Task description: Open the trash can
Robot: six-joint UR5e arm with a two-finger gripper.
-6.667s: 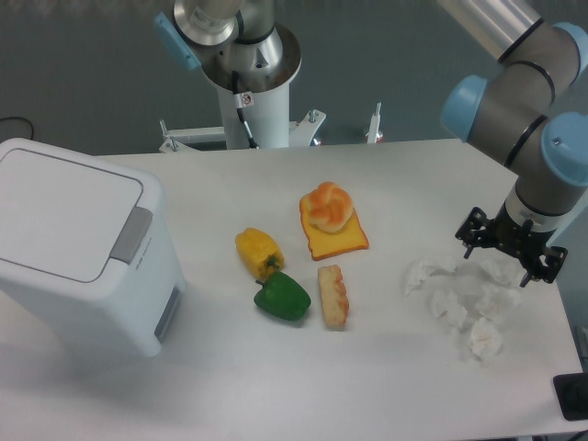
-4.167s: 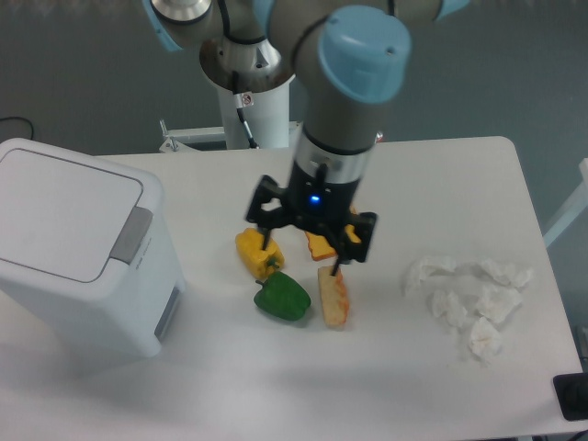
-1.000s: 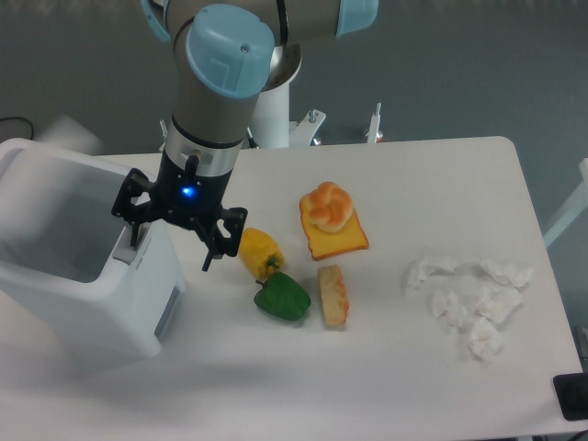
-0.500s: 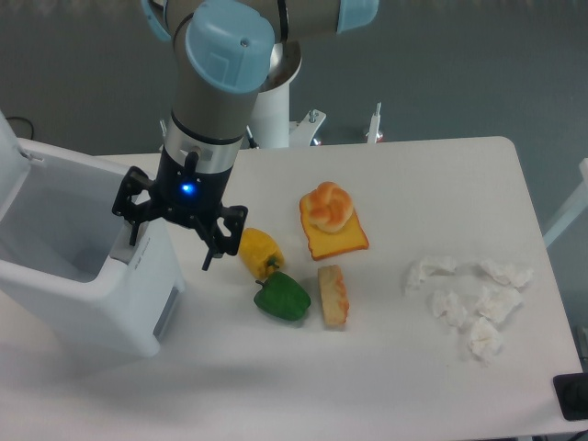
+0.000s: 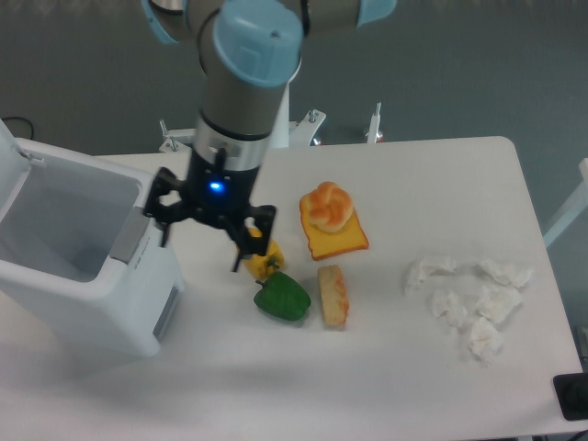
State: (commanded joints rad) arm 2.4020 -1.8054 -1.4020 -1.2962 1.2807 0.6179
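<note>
The trash can (image 5: 138, 299) is a big white boxy bin at the table's left end. Its lid (image 5: 9, 170) stands raised at the far left edge, and the hollow inside shows. A grey push tab (image 5: 131, 241) sits on its right rim, with a grey panel (image 5: 168, 312) on the front. My gripper (image 5: 201, 254) hangs open just to the right of the tab, apart from the bin, with nothing between its fingers. One finger is near the tab; the other is over a yellow pepper.
A yellow pepper (image 5: 268, 265), partly behind my gripper, and a green pepper (image 5: 282, 297) lie mid-table. A bun on a toast slice (image 5: 333, 220) and a bread piece (image 5: 333, 296) lie to their right. Crumpled tissues (image 5: 469, 299) sit far right. The robot base (image 5: 262, 119) stands at the back.
The lid, shut in the earliest frames, swung up and now stands open. Since half a second ago my gripper has shifted right and slightly down, away from the bin's tab.
</note>
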